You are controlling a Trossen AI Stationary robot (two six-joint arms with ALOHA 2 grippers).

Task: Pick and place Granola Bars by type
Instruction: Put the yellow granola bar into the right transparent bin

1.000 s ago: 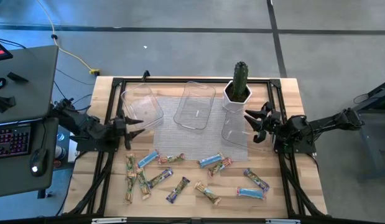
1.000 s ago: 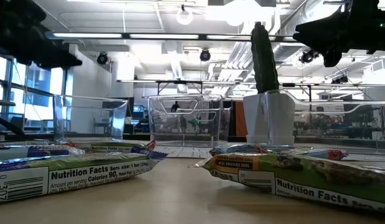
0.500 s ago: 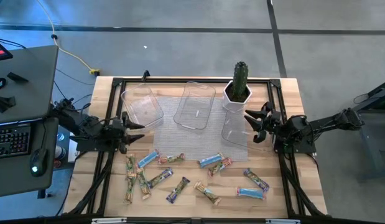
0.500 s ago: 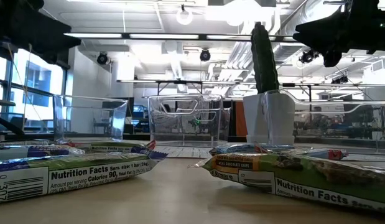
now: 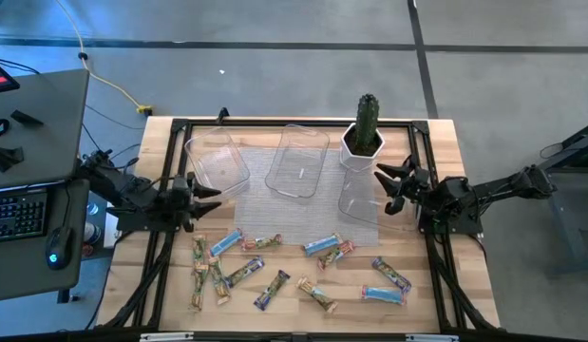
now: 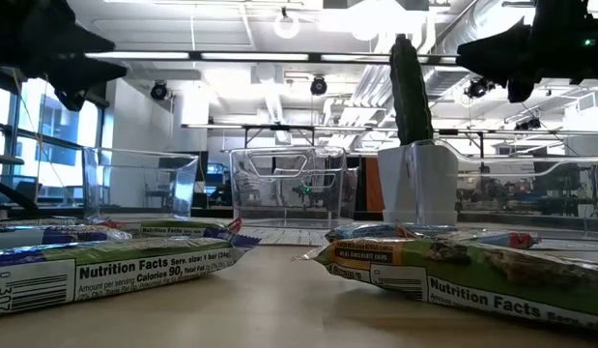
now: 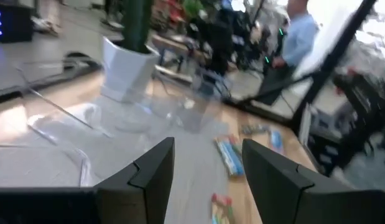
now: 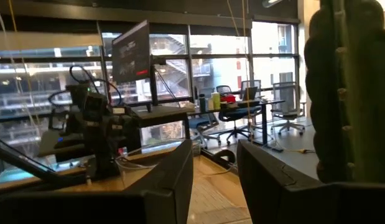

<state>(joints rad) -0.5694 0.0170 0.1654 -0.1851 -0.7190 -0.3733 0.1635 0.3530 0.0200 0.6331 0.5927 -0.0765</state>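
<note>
About a dozen granola bars lie flat and scattered on the table's near half, among them a light blue one [image 5: 225, 244], a purple one [image 5: 272, 290] and a tan one [image 5: 317, 294]. Two bars lie close to the low camera [image 6: 105, 261] [image 6: 453, 266]. My left gripper [image 5: 203, 197] [image 7: 208, 152] is open and hovers over the table's left side, just beyond the bars, touching nothing. My right gripper [image 5: 390, 186] [image 8: 214, 146] is open and hovers at the right side, by the right-hand clear tray [image 5: 360, 201].
Three clear plastic trays stand on the far half: left [image 5: 218, 163], middle [image 5: 298, 160] and right, partly on a grey mat [image 5: 275, 214]. A cactus in a white pot [image 5: 365, 133] stands at the far right, close to my right gripper. A desk with a keyboard [image 5: 18, 214] lies beyond the left edge.
My left gripper has shifted a little over the table's left side, toward the near edge and partly back, and stays open. The bars and trays have not moved.
</note>
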